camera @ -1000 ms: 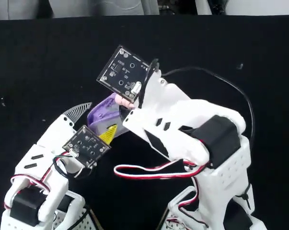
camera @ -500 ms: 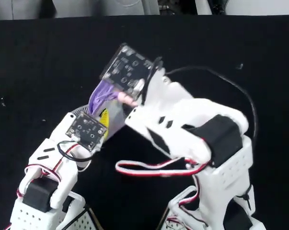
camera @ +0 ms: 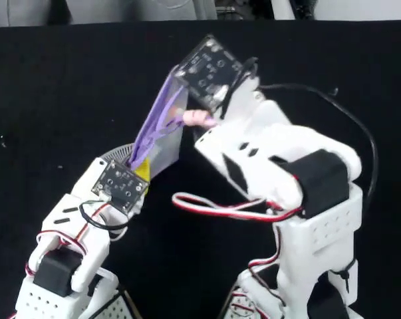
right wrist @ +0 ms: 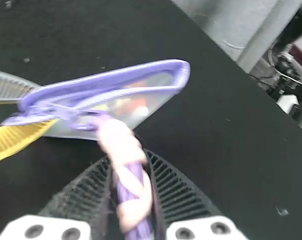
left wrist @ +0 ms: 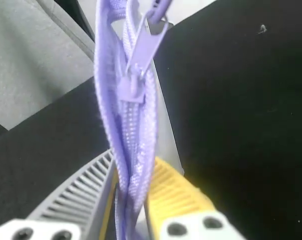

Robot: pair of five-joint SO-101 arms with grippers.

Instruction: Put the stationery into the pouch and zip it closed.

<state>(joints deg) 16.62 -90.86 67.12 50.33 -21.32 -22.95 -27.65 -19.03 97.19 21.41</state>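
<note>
Aloft, pouch with stationery inside, left gripper tight on it, right gripper tight on strap.

So over the last second the right gripper has swung off toward the far edge of the black table, dragging the soft pink pull loop with it. The see-through purple-trimmed zip pouch was bunched up low between the arms a second ago, and now it's stretched into a long taut slanted strip. The left gripper also crept away from the near edge, following the pouch.
</note>
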